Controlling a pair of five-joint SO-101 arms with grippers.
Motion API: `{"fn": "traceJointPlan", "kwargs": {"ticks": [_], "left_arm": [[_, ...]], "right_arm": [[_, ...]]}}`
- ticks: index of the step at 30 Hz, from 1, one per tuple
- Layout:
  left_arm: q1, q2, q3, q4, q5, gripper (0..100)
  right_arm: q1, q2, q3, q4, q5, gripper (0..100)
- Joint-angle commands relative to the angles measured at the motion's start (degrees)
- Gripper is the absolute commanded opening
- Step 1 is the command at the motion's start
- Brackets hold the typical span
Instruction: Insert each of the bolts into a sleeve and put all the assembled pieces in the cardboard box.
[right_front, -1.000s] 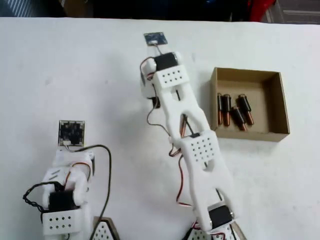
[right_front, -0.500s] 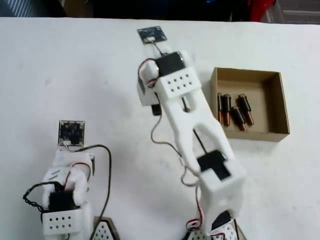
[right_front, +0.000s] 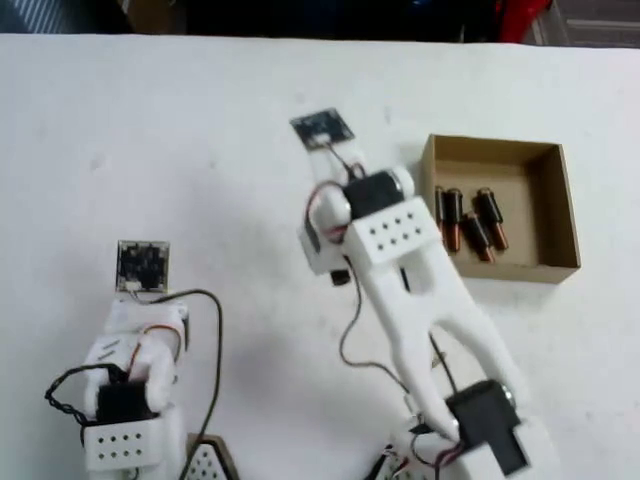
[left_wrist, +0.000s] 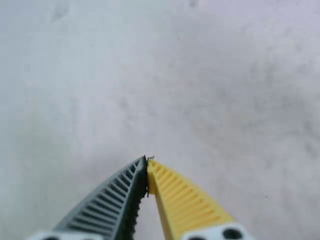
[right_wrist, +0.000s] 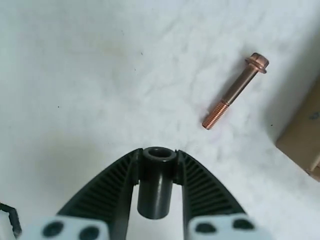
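My right gripper (right_wrist: 156, 159) is shut on a black sleeve (right_wrist: 156, 185), held upright with its open bore facing up. A copper bolt (right_wrist: 236, 90) lies loose on the white table beyond the sleeve, close to a corner of the cardboard box (right_wrist: 304, 136). In the high view the right arm (right_front: 400, 260) stretches from the near edge to just left of the cardboard box (right_front: 490, 146), which holds several assembled pieces (right_front: 465, 222). My left gripper (left_wrist: 146, 162) is shut with nothing in it, its grey and yellow fingertips meeting over bare table.
The left arm (right_front: 130, 370) sits folded at the near left corner of the white table (right_front: 150, 130). Loose wires trail beside both arms. The table's far left is bare.
The right arm has drawn back toward the near edge and swung right, bringing its wrist closer to the box. The left arm has stayed still.
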Motion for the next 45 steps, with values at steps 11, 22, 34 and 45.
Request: {"fn": "traceJointPlan", "kwargs": {"ticks": [11,22,34,45], "left_arm": [[-0.5,-0.6,-0.4,-1.8,0.4,2],[-0.5,-0.6,-0.3,-1.7,0.4,2],[-0.5,-0.6,-0.3,-1.7,0.4,2],[-0.5,-0.6,-0.3,-1.7,0.4,2]], "right_arm": [[0.1,-4.9,24.4,-25.1,8.9,1.7],[0.0,-4.9,36.2,-39.3,9.0,3.5],[-0.3,-4.9,38.2,-38.4,9.0,8.4],[-0.2,-4.9,41.1,-39.4,9.0,8.0]]}}
